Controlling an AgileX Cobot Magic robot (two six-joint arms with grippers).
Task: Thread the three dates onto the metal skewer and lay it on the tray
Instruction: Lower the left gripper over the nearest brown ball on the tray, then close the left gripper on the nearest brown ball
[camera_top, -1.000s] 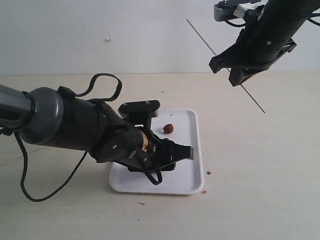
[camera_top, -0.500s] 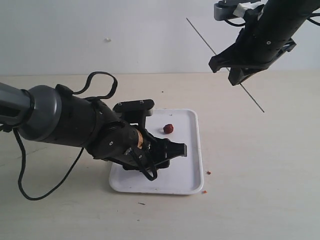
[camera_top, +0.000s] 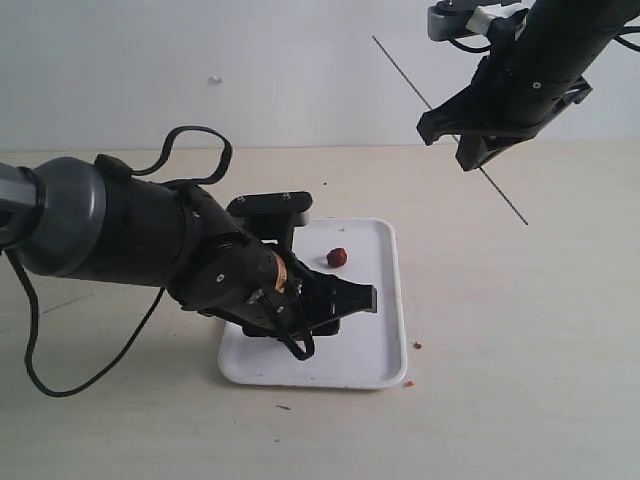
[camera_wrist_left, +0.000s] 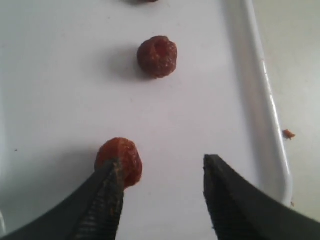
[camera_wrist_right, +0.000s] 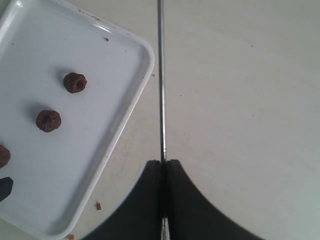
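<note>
Three dark reddish-brown dates lie on the white tray (camera_top: 382, 345). In the exterior view only one date (camera_top: 338, 257) shows; the others are hidden behind my left arm. My left gripper (camera_wrist_left: 162, 167) hovers low over the tray (camera_wrist_left: 260, 90), jaws open. One date (camera_wrist_left: 122, 156) lies just beyond the tip of one of its fingers (camera_wrist_left: 107, 200), and a second date (camera_wrist_left: 157, 56) lies farther ahead. My right gripper (camera_wrist_right: 164, 164) is shut on the thin metal skewer (camera_wrist_right: 161, 80), held high and slanted in the air above the table, right of the tray (camera_wrist_right: 100, 65).
Small reddish crumbs (camera_top: 417, 345) lie on the beige table by the tray's right rim, and another crumb (camera_top: 407, 382) near its front corner. The bulky left arm (camera_top: 130, 240) covers the tray's left half. A white wall stands behind.
The left arm has shifted slightly to the left and turned a little over the tray, its gripper staying open. The right arm and the skewer have not moved.
</note>
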